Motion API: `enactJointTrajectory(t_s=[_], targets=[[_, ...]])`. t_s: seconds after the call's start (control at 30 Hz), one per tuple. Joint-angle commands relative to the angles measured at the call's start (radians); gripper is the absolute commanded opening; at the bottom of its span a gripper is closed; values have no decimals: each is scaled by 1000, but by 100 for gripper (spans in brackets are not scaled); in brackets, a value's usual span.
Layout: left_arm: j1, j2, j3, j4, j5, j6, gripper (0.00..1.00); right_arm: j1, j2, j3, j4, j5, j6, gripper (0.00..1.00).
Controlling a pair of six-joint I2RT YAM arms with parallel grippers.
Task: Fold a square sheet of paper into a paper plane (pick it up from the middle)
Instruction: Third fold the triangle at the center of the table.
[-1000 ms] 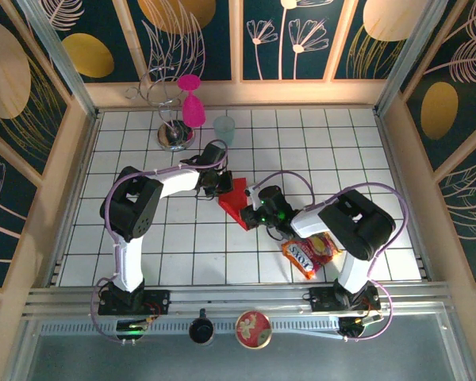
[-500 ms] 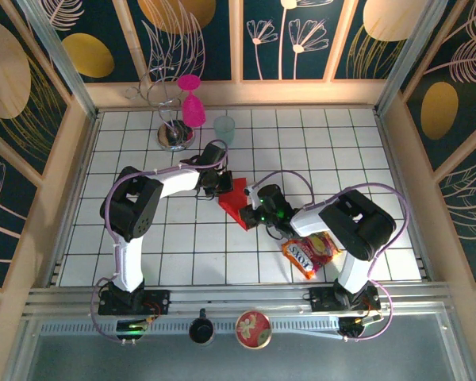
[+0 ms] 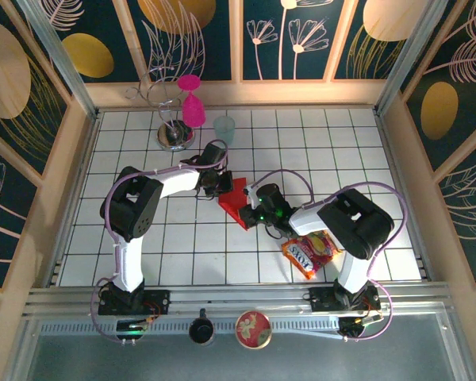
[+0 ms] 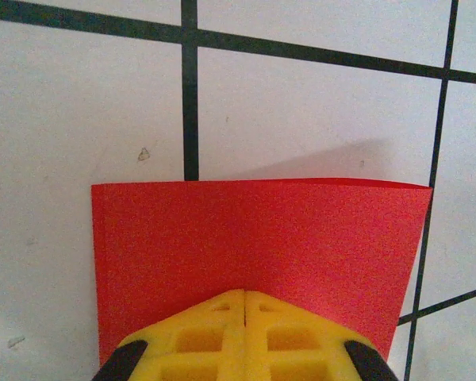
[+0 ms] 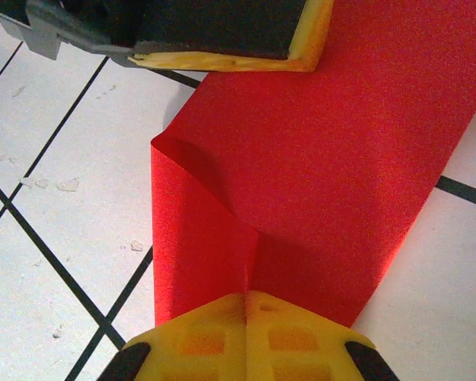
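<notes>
Red sheet of paper at centre of table, doubled over, long axis diagonal, far-left to near-right. Left fingers closed flush on far end; right fingers closed flush on near end.

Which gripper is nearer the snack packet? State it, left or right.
Right. The right gripper, shut on the red paper, sits just beyond and left of the snack packet; the left gripper grips the paper's far side, farther off.

We logged a white gridded table bearing red paper, a snack packet, a pale cup, a chrome stand.
</notes>
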Motion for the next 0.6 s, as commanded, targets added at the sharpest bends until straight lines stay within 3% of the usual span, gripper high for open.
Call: enactJointTrajectory(t_s=[0.0,0.27,0.57], targets=[[4,31,-4,-50,7,6,3,-7,28,22,-32,8,10,0],[4,-26,19,-45,9,-12,4,-7,36,28,-62,7,14,0],[3,-209,-77,20,-7,-140,20,-12,43,40,-81,-1,28,0]])
